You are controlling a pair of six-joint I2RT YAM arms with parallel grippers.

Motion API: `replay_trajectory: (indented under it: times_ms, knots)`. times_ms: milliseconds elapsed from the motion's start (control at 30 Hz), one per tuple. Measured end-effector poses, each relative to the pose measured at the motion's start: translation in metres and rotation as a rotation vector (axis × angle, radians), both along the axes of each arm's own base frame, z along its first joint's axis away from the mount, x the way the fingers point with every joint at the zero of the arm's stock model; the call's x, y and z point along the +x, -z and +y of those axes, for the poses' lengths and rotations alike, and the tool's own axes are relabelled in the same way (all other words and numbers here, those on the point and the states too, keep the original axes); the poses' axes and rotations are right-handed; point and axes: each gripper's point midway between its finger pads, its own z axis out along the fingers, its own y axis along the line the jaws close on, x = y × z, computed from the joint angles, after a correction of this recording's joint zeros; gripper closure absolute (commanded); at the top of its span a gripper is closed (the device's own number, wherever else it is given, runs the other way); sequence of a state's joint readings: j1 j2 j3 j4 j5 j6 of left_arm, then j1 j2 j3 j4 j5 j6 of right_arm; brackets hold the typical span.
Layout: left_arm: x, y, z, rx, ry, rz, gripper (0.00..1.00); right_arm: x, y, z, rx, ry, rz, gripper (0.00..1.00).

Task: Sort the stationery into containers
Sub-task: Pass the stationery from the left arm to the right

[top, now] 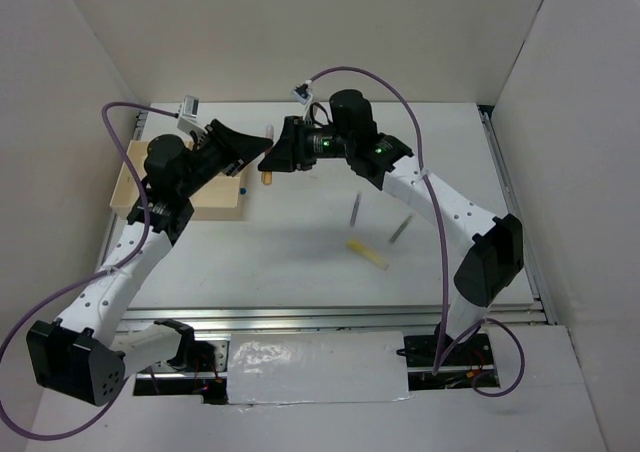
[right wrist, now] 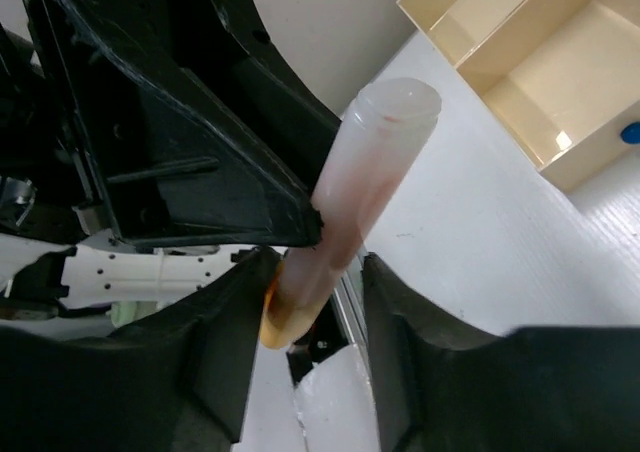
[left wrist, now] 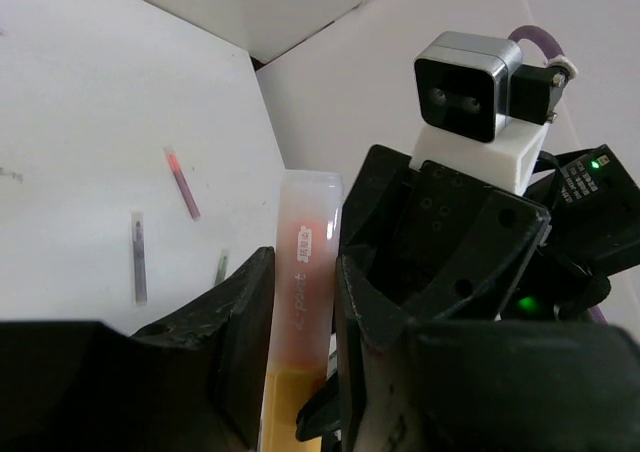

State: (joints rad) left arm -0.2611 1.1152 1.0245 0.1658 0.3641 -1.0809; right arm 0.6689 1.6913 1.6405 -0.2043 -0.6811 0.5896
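A fat yellow marker with a translucent pinkish cap (top: 267,177) hangs upright in the air between my two grippers, right of the pale-tan wooden tray (top: 140,187). My left gripper (top: 260,158) is shut on the marker; in the left wrist view its fingers (left wrist: 240,342) press both sides of the marker (left wrist: 305,222). My right gripper (top: 276,162) faces it and stands open around the marker's yellow end (right wrist: 285,317), with a gap at one finger (right wrist: 400,312). On the table lie another yellow marker (top: 368,253) and two grey pens (top: 354,208), (top: 400,229).
The tray's compartments (right wrist: 520,62) look bare except for a small blue thing (right wrist: 630,132) at its right edge. A pink pen (left wrist: 182,184), a grey pen (left wrist: 139,257) and a dark pen (left wrist: 221,266) lie on the white table. White walls enclose the table.
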Motion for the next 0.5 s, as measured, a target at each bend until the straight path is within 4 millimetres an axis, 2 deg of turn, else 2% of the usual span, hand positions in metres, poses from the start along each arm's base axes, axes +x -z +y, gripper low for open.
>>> replay_trajectory:
  times_ms: [67, 133, 167, 233, 267, 367, 467, 500]
  knots:
    - [0.001, 0.002, -0.001, 0.002, 0.002, 0.004, 0.82, 0.001, -0.001, 0.001, 0.003, 0.004, 0.002, 0.66]
    - [0.001, 0.002, -0.001, 0.003, 0.002, 0.000, 0.80, 0.002, 0.000, 0.001, -0.002, 0.014, 0.007, 0.74]
    - [0.001, 0.000, 0.000, 0.003, -0.001, -0.009, 0.78, 0.003, 0.001, 0.000, -0.003, 0.019, 0.011, 0.85]
    - [0.002, -0.001, 0.000, 0.004, -0.005, -0.017, 0.66, 0.005, 0.001, -0.002, -0.005, 0.024, 0.015, 0.94]
    - [0.002, 0.000, 0.000, 0.005, -0.006, -0.018, 0.50, 0.005, 0.001, -0.002, -0.006, 0.024, 0.010, 1.00]
    - [-0.001, 0.006, 0.001, 0.011, -0.003, 0.000, 0.22, 0.008, 0.003, -0.004, -0.013, 0.024, -0.012, 1.00]
    - [-0.002, 0.014, 0.010, 0.039, -0.015, 0.021, 0.11, 0.009, 0.006, -0.009, -0.023, 0.022, -0.037, 1.00]
    - [0.000, 0.016, 0.018, 0.054, -0.033, 0.020, 0.10, 0.010, 0.008, -0.014, -0.028, 0.021, -0.047, 1.00]
